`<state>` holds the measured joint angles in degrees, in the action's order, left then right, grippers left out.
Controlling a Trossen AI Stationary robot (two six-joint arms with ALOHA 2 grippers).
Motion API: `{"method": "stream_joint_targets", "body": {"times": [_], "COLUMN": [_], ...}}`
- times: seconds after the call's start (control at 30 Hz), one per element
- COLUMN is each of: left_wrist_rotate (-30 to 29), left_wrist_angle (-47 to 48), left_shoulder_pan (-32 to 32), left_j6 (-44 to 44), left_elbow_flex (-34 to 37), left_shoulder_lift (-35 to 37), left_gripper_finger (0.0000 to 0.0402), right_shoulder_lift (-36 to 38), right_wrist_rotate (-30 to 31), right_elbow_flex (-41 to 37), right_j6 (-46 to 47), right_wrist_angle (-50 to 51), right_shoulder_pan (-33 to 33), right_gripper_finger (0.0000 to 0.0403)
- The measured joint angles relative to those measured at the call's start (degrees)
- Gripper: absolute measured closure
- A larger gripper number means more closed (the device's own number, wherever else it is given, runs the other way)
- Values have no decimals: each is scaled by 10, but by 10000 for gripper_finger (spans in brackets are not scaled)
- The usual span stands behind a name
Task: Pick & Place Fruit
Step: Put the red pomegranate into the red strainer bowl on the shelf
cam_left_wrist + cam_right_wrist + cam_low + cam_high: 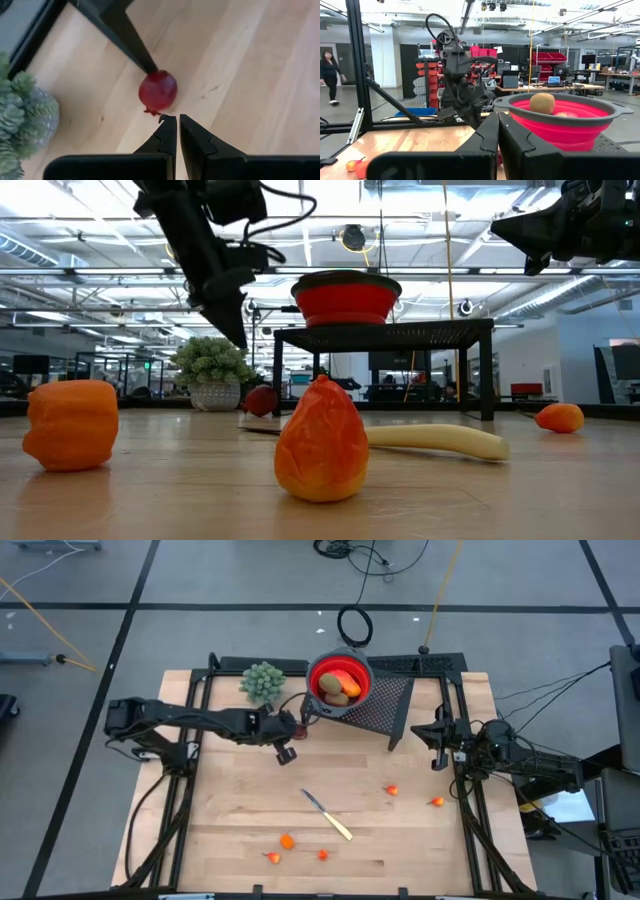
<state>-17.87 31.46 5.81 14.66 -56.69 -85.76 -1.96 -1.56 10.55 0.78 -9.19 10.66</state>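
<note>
Red bowl (339, 676), seen from above, sits on a black mesh stand (385, 705) at the table's far edge and already holds two brownish fruits; the left gripper (288, 741) hovers near the stand's left leg, the right gripper (437, 743) waits at the right edge. Small orange pieces (287, 841) lie scattered near the front, a knife (328, 814) between them. At table height, a dark red fruit (260, 400) rests beside the potted plant (212, 373), below the left arm; large orange pieces fill the foreground. Left wrist camera shows that red fruit (158, 90) lying against the stand's leg, just ahead of the fingers (165, 135), which are closed together and empty. Judgement: the fingers must part, descend straddling the fruit, and avoid the leg. Right wrist camera shows the right fingers closed and empty, a brown fruit (542, 102) in the bowl. The red fruit's far side is hidden in every view.
</note>
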Motion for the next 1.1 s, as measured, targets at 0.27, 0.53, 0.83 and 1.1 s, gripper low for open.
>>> {"method": "stream_joint_targets", "body": {"times": [0.27, 0.53, 0.83, 1.1], "left_wrist_rotate": [-2, -2, -41, -126], "left_wrist_angle": [-6, -27, -95, -220], "left_shoulder_pan": [9, 8, -9, -62], "left_j6": [56, 56, 71, 88], "left_elbow_flex": [0, 0, 20, 102], "left_shoulder_lift": [-13, -13, -12, -12], "left_gripper_finger": [371, 310, 216, 164], "right_shoulder_lift": [0, 0, 0, 0], "right_wrist_rotate": [0, 0, 0, 0], "right_elbow_flex": [0, 0, 0, 0], "right_j6": [0, 0, -1, 0], "right_wrist_angle": [0, 0, 0, 0], "right_shoulder_pan": [0, 0, 0, 0], "right_gripper_finger": [403, 403, 403, 403]}}
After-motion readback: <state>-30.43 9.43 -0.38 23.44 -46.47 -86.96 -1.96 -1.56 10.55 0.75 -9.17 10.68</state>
